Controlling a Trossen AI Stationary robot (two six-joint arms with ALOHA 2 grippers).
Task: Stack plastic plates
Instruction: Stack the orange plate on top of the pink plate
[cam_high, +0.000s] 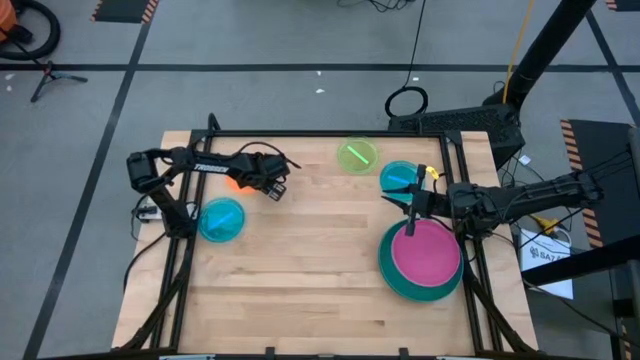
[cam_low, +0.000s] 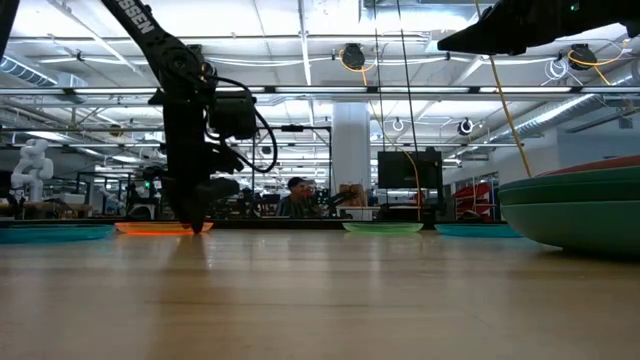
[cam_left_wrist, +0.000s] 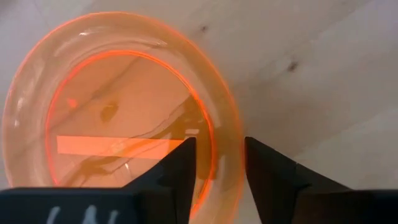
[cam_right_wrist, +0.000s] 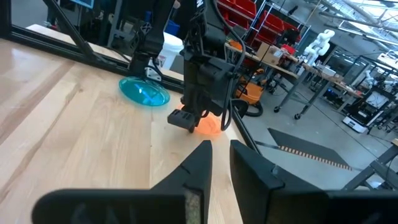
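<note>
The orange plate (cam_left_wrist: 124, 93) lies flat on the table near its far left, also in the high view (cam_high: 234, 182). My left gripper (cam_left_wrist: 221, 168) is open and down at table height (cam_low: 195, 225). One finger stands inside the plate's rim and one outside; I cannot tell whether either touches it. A magenta plate (cam_high: 425, 250) lies on a dark green (cam_low: 570, 190) and a teal plate (cam_high: 400, 283) at the near right. My right gripper (cam_high: 400, 200) hovers open, with a narrow gap, above that stack's far edge and holds nothing (cam_right_wrist: 221, 155).
A blue plate (cam_high: 221, 218) lies near the left edge, just nearer than the orange one. A lime plate (cam_high: 357, 155) and a light blue plate (cam_high: 398, 176) lie at the far right. A black frame rail (cam_high: 300, 133) borders the far edge. People sit beyond the table (cam_low: 295, 195).
</note>
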